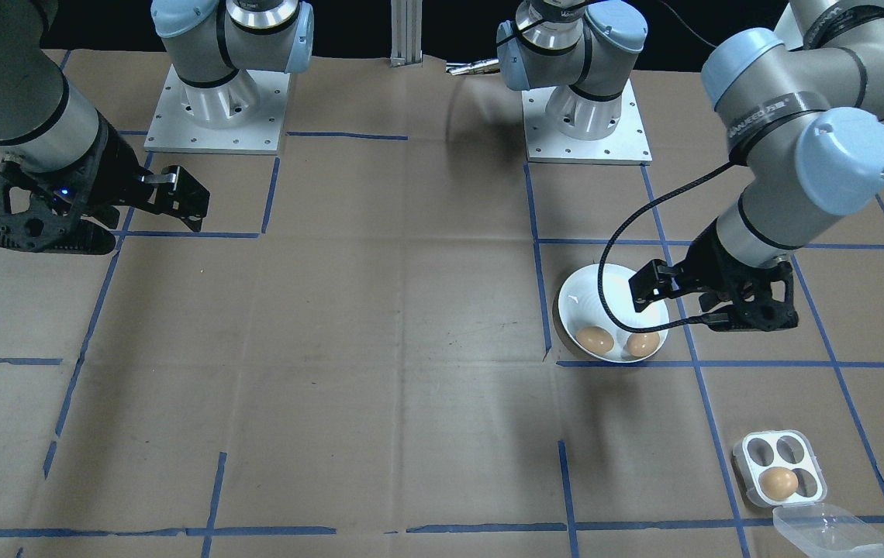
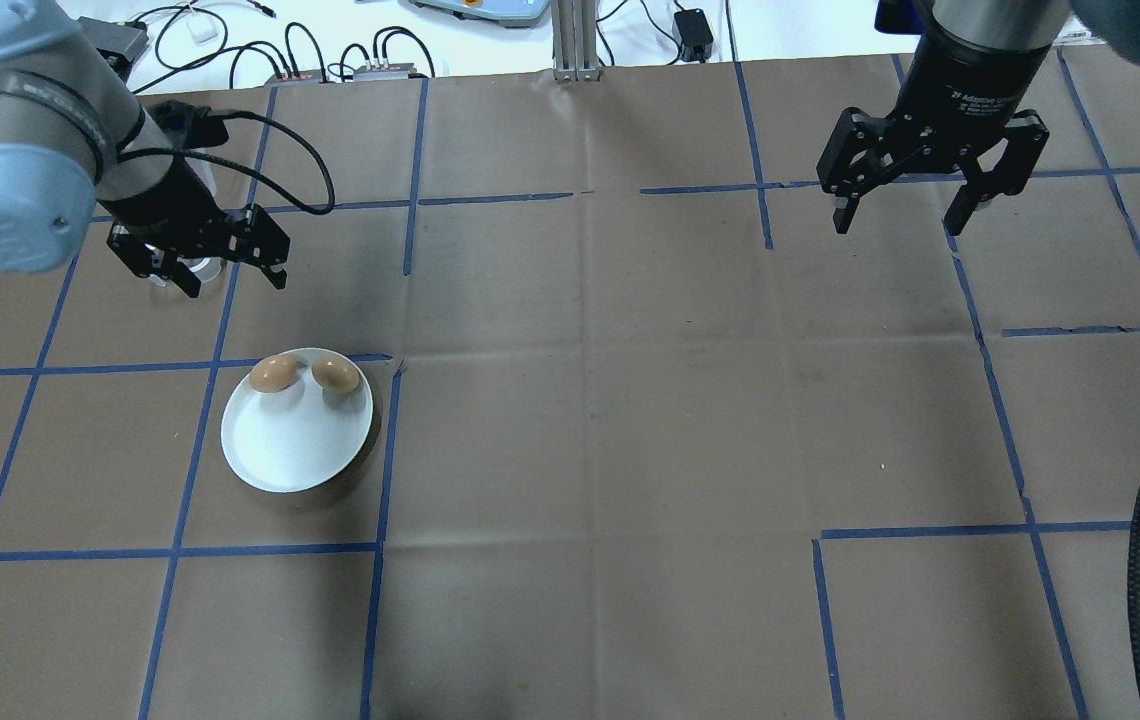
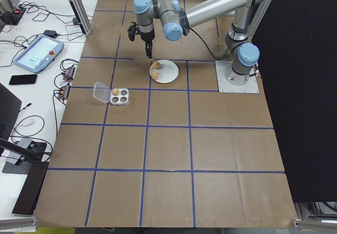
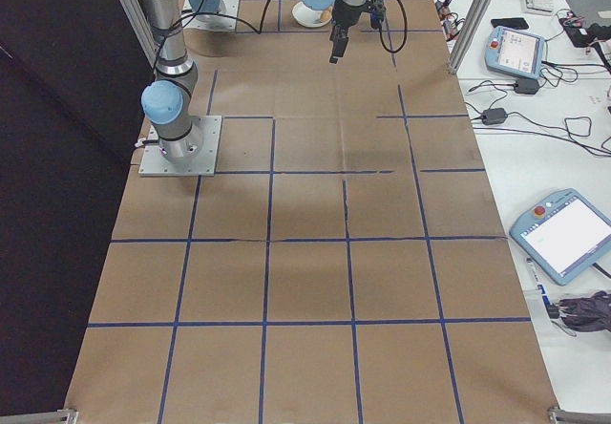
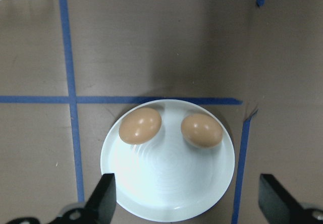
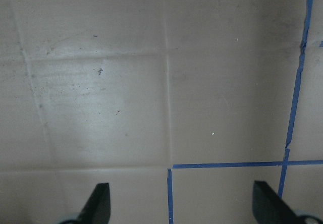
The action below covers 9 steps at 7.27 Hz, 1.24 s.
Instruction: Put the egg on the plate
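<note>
- While two brown eggs (image 5: 140, 125) sit on the round glossy white plate (image 5: 166, 188), left tool (image 2: 198, 252) hangs spread and empty.
- Remaining brown egg (image 1: 778, 482): white four-hole tray (image 1: 780, 467); straddle its middle, close gently.
- Right tool (image 2: 935, 175): spread, idle above brown paper counter (image 2: 590, 420).

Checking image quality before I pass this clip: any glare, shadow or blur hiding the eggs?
Left wrist view: plate sharp, both eggs clear, soft shadow beyond. Front view: a cable crosses the plate; tray egg clear. Overhead: bright background, tray hidden behind the left pincer. Right wrist: pale glare on paper.
</note>
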Tool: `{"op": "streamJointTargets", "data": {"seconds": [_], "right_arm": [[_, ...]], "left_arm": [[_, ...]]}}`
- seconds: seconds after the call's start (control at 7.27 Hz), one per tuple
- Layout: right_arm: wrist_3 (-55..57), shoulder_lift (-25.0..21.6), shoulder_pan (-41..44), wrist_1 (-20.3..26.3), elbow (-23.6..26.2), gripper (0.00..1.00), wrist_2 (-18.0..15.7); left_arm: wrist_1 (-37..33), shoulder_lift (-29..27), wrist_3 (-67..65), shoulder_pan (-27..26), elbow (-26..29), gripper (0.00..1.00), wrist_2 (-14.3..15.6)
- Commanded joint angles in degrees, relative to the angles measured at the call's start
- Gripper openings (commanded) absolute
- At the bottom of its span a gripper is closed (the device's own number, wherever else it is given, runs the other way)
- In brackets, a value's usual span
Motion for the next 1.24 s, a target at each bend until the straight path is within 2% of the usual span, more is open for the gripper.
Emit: {"op": "streamJointTargets", "data": {"seconds": [0.0,0.14,0.41,0.69,0.96,1.1], "right_arm": [[0.00,-0.01,0.00,0.00,0.00,1.00,0.00],[0.00,-0.01,0.00,0.00,0.00,1.00,0.00],[0.00,-0.01,0.00,0.00,0.00,1.00,0.00],[0.00,-0.01,0.00,0.00,0.00,1.00,0.00],[0.00,-0.01,0.00,0.00,0.00,1.00,0.00],[0.00,-0.01,0.00,0.00,0.00,1.00,-0.09]], "left_arm": [[-1.16,-2.89,-1.93,0.71,6.99,1.00,-0.23],[-0.37,-6.04,-2.02,1.85,10.05,1.00,-0.23],[-0.54,-13.60,0.34,6.85,19.70,1.00,-0.32],[-0.19,-21.42,8.22,8.62,26.23,1.00,0.03],[3.65,-27.23,12.38,10.55,28.71,1.00,-0.05],[7.24,-29.52,13.26,10.82,28.11,1.00,-0.05]]}}
